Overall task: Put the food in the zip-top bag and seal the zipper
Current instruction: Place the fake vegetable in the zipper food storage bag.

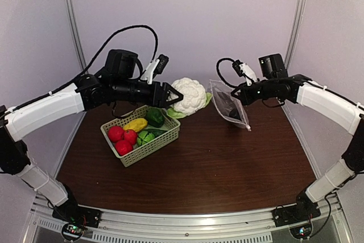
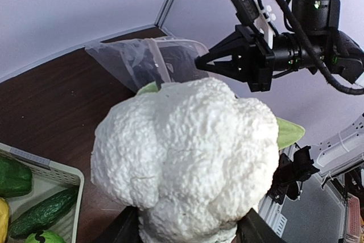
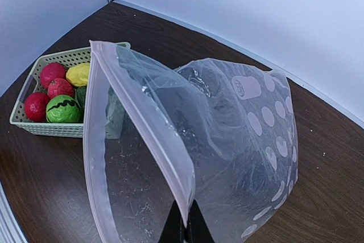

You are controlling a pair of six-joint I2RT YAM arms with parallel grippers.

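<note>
My left gripper (image 1: 176, 97) is shut on the white cauliflower (image 1: 190, 95) and holds it in the air beside the bag's mouth. The cauliflower fills the left wrist view (image 2: 185, 157), with a finger (image 2: 122, 229) on each side. My right gripper (image 1: 235, 97) is shut on one lip of the dotted zip-top bag (image 1: 229, 106), pinching its zipper strip (image 3: 142, 118) and holding the mouth open toward the cauliflower. The bag (image 3: 239, 129) hangs with its bottom on the table, and something dark shows inside it. Red fruits (image 1: 122, 139), a yellow piece (image 1: 135, 124) and green pieces (image 1: 153, 116) lie in the basket.
The pale green lattice basket (image 1: 147, 151) stands on the brown table left of centre, under the left arm; its rim also shows in the right wrist view (image 3: 40, 130). White walls close in the back and sides. The arm bases sit on a metal rail at the near edge.
</note>
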